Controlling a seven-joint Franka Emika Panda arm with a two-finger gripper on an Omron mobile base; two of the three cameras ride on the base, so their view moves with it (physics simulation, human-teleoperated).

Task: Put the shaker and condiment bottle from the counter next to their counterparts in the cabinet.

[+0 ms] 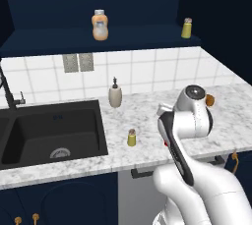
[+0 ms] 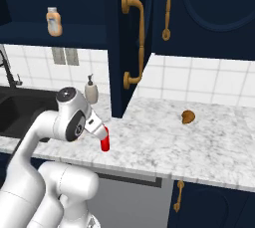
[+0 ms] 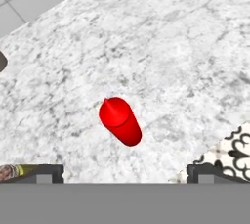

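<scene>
I see the end effector [image 3: 125, 171] hanging over the white-grey marbled stone counter [image 3: 195, 71], fingers spread wide, holding nothing. Slim bright red squeeze bottle [image 3: 120, 120] stands upright below it, between the tips and apart from both, near the counter's front edge. Small olive-yellow shaker with tan-brown cap [image 1: 132, 137] sits by the black sink's [image 1: 49, 133] right front corner. Beige pump dispenser [image 1: 115, 94] at the counter's back edge. Up in the dark navy cabinet recess [image 1: 59, 40]: orange-beige bottle [image 1: 100, 24], pale yellow shaker [image 1: 186, 27].
</scene>
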